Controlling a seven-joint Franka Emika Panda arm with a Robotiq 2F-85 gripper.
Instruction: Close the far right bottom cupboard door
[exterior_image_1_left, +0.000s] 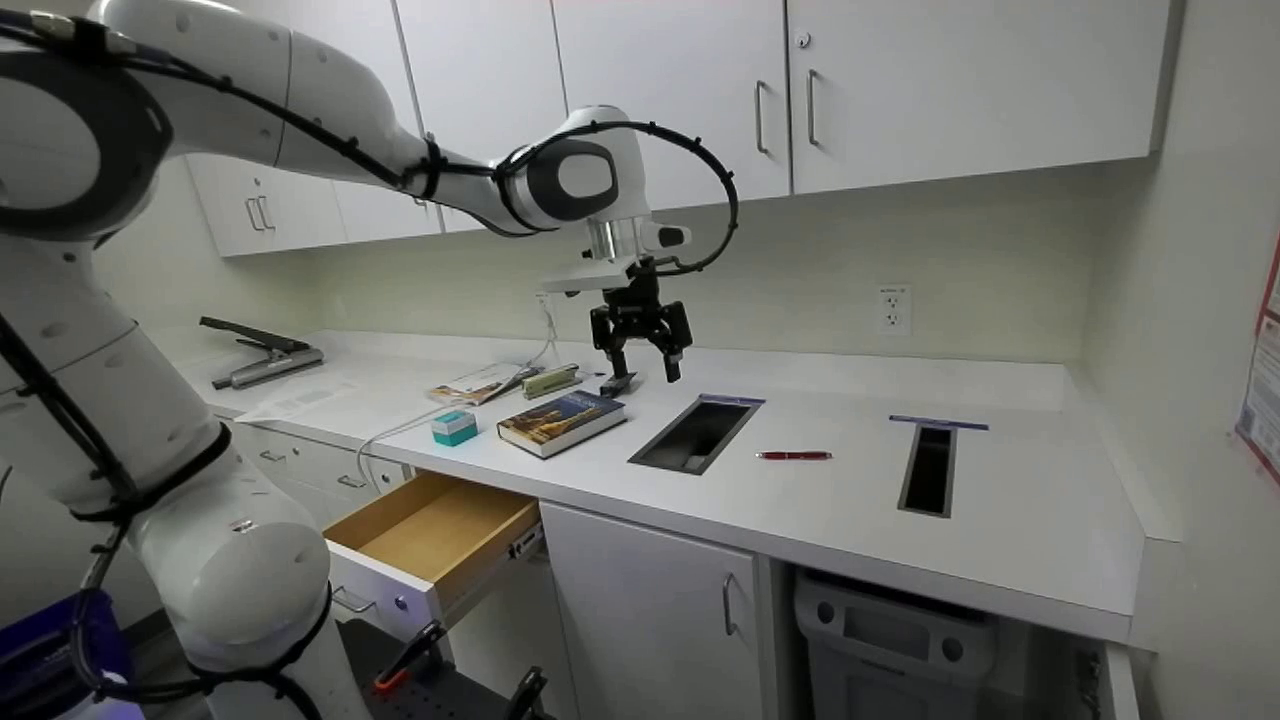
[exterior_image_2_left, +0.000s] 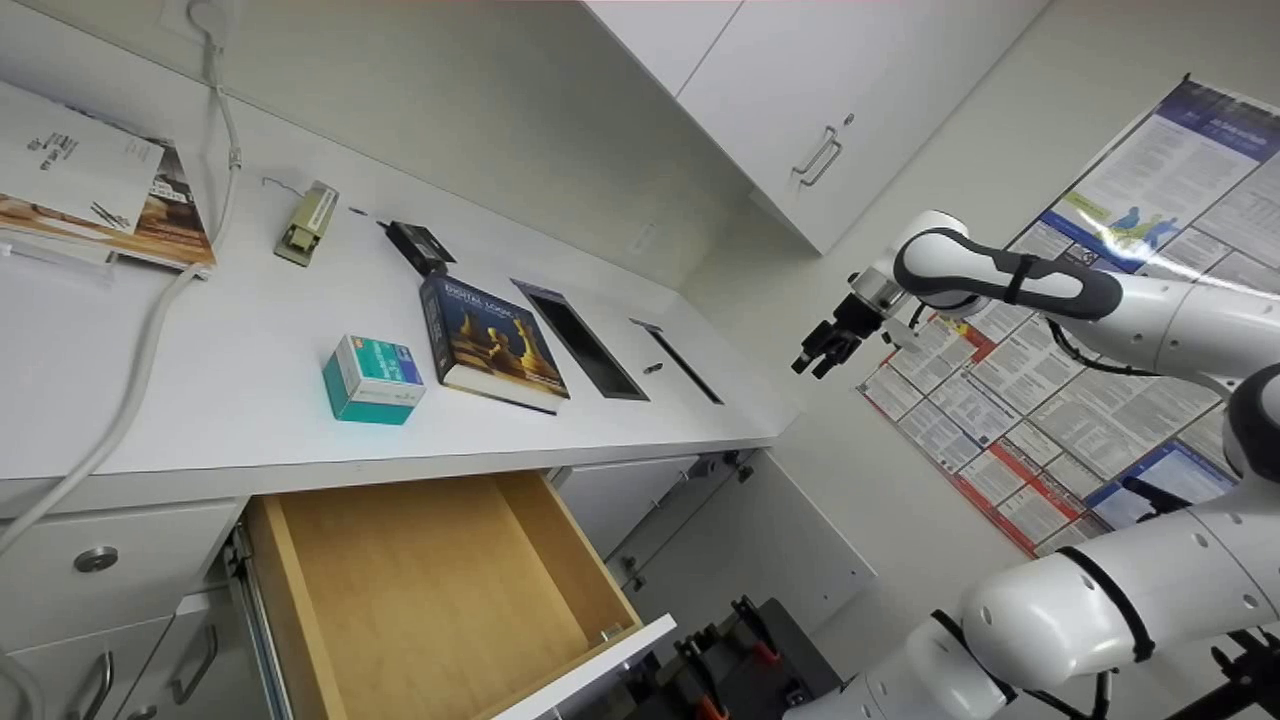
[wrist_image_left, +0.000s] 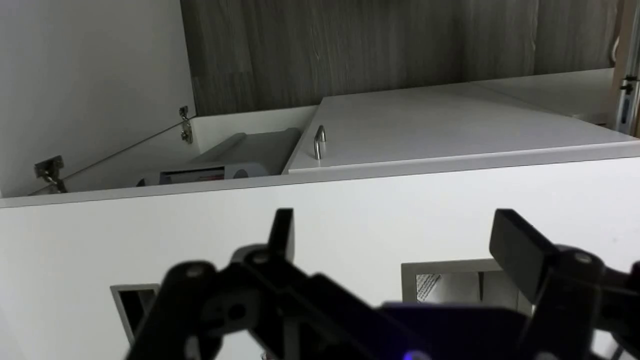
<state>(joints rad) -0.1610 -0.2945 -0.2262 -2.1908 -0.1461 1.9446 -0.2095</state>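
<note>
End effector (exterior_image_1_left: 645, 371) above the bench (exterior_image_1_left: 1055, 475), the far right bottom cupboard door (exterior_image_2_left: 755, 548) standing open.
In the wrist view the end effector's jaws stand wide apart; it points down, well apart from the door. The bench below is cut by a wide slot (exterior_image_1_left: 698, 437) and a narrow slot (exterior_image_1_left: 928, 470), with a red pen (exterior_image_1_left: 793, 455) lying between them. To the left lie a thick book (exterior_image_1_left: 560, 422) and a small teal box (exterior_image_1_left: 454, 428). Under the bench's near edge a wooden drawer (exterior_image_2_left: 440, 600) is pulled out; right of it, a plain white door (exterior_image_1_left: 650, 610) is closed. Farther right stands a gray bin (exterior_image_1_left: 895, 655), and right of the bin the far right bottom cupboard door juts outward, its hinges (wrist_image_left: 49, 167) showing in the wrist view.
</note>
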